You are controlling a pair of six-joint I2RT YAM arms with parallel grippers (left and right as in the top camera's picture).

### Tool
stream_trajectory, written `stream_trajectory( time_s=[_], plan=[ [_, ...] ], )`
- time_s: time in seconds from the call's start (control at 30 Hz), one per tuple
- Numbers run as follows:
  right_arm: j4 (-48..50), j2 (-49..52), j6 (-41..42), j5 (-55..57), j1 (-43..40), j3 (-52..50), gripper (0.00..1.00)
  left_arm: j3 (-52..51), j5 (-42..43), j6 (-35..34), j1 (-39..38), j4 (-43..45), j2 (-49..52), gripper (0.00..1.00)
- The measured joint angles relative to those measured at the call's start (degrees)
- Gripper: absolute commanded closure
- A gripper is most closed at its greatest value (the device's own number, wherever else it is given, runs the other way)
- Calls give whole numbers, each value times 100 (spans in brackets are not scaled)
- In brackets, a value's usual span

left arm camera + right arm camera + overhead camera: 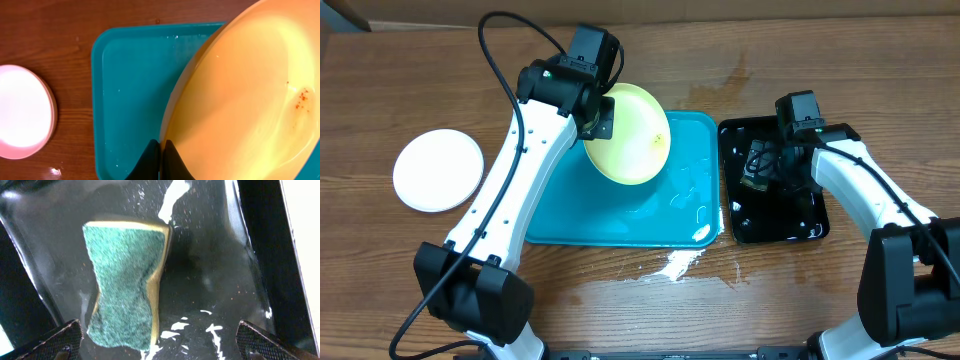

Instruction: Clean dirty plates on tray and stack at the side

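Left hand pinches the yellow-green plate by its rim, tilted over the turquoise tray, probably presenting its smear for scrubbing; right hand gapes empty above the sponge in the black tray; white plate lies aside on the desk.

The table is brown wood with a darker grain. The big tray is turquoise. The yellow-green plate is pale and carries a small patch of red-orange specks. The white plate is plain. The small tray is glossy black, streaked with white foam. The sponge has a dark green face and a yellow edge. The left arm and right arm are white with black joints.
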Motion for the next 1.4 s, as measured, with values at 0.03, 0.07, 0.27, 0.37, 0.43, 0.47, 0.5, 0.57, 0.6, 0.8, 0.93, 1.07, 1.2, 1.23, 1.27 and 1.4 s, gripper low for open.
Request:
stream_trajectory(
  time_s=[0.03, 0.07, 0.27, 0.37, 0.43, 0.47, 0.5, 0.57, 0.6, 0.8, 0.93, 1.07, 1.2, 1.23, 1.27, 1.4],
  plan=[
    [59, 0, 0, 2, 0, 0, 0, 74, -66, 4, -44, -15, 0, 96],
    [90, 0, 0, 0, 0, 0, 0, 129, -120, 17, -87, -17, 0, 96],
    [120, 0, -2, 0, 0, 2, 0, 251, -855, 105, -608, 133, 0, 96],
    [125, 0, -4, 0, 0, 0, 0, 254, -1456, 170, -1025, 258, 0, 96],
    [122, 0, 0, -2, 0, 0, 0, 251, -1794, 240, -1281, 380, 0, 96],
    [125, 0, 0, 0, 0, 0, 0, 251, -1937, 295, -1386, 444, 2, 96],
    [120, 0, -2, 0, 0, 2, 0, 254, -2083, 341, -1491, 498, 7, 96],
    [122, 0, 0, -2, 0, 0, 0, 258, -2376, 461, -1676, 570, 28, 96],
    [122, 0, 0, -2, 0, 0, 0, 258, -2538, 525, -1757, 597, 57, 96],
    [125, 0, -2, -9, 0, 0, 0, 269, -3530, 927, -2129, 767, 516, 96],
    [125, 0, -2, -11, 0, 0, 0, 269, -4378, 1095, -2323, 802, 992, 96],
    [122, 0, 0, -13, 0, 0, 0, 269, -5243, 1178, -2524, 802, 1421, 96],
    [125, 0, 2, -11, 0, 2, 0, 269, -5866, 949, -2736, 802, 1596, 96],
    [122, 0, 0, -13, 0, 2, 0, 269, -5941, 870, -2763, 802, 1596, 96],
    [120, 0, 0, -15, 0, 0, 0, 273, -6000, 802, -2769, 804, 1596, 96],
    [125, 0, -2, -13, 0, 0, 0, 273, -6118, 483, -2774, 732, 1596, 96]
  ],
)
